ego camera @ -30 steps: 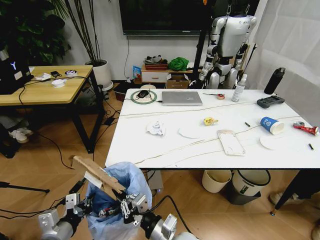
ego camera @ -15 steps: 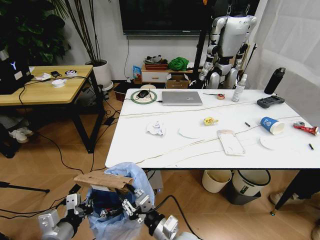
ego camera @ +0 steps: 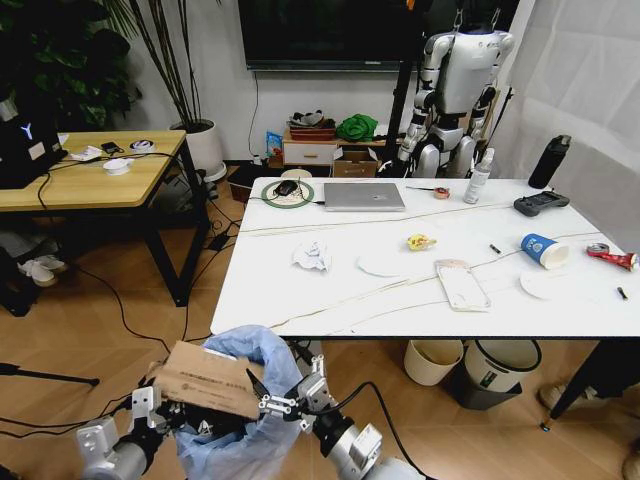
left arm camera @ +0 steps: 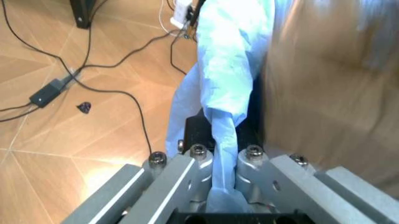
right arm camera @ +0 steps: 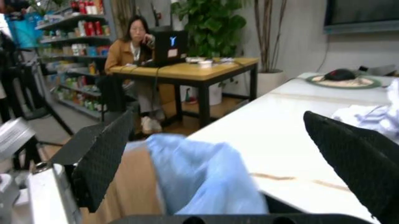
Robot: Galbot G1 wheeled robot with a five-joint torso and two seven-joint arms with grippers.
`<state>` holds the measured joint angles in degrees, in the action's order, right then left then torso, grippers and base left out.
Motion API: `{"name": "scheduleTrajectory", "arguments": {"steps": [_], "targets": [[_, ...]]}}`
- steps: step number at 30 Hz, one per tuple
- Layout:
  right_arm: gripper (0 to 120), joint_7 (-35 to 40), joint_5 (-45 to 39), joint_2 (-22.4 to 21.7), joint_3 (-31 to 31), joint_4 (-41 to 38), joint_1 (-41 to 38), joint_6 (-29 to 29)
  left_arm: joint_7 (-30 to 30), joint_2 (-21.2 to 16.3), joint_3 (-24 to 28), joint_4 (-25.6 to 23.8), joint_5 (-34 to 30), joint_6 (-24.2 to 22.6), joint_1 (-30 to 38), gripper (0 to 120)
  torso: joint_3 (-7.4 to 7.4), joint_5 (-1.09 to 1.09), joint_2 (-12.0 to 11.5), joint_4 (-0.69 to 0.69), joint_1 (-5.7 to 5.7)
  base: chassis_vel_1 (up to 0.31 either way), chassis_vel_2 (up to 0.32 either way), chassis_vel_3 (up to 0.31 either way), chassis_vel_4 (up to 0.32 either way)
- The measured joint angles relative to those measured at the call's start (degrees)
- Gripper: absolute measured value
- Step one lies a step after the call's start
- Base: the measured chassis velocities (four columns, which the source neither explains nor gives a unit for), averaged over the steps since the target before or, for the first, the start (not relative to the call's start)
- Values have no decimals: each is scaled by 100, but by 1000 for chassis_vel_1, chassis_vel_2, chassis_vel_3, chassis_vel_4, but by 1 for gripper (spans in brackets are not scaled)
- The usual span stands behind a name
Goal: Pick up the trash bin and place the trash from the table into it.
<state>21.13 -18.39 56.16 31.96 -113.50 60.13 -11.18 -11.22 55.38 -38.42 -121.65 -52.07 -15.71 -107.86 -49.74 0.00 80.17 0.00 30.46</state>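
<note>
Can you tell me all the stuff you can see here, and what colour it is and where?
Trash bin: one, light-blue bag, low in front of the table.
Cardboard: one, brown, lying on the bin's top.
Table: one, white marble-look.
Crumpled paper: one, white, table's left part.
Discs: two, white, middle and right.
Wrapper: one, yellow, middle.
Plastic tray: one, clear, front middle.
Paper cup: one, blue, on its side, right.
Can: one, red, far right.
Laptop: one, silver, back.
Left gripper: jaws clamped on the bag.
Right gripper: jaws open, beside the bin.
</note>
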Motion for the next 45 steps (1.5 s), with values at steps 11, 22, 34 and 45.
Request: {"name": "scheduleTrajectory", "arguments": {"steps": [11, 22, 34, 45], "targets": [[100, 264, -233, 383, -996, 161, -61, 491, 77, 61, 16, -114, 67, 2, -183, 0, 0, 0, 0, 0, 0, 0, 0, 0, 0], [100, 902, -1649, 1569, -2019, 1383, -1611, 3092, 91, 245, 18, -108, 207, 28, -214, 0, 0, -1, 0, 1, 0, 0, 0, 0, 0], [100, 634, -1983, 2142, -1932, 3203, -2771, 3490, 132, 394, 3, -132, 369, 76, -271, 0, 0, 0, 0, 1, 0, 0, 0, 0, 0], [67, 377, -1986, 2492, -2026, 4321, -3031, 3456, 146, 417, 3, -116, 384, 84, -232, 0, 0, 0, 0, 1, 0, 0, 0, 0, 0]]}}
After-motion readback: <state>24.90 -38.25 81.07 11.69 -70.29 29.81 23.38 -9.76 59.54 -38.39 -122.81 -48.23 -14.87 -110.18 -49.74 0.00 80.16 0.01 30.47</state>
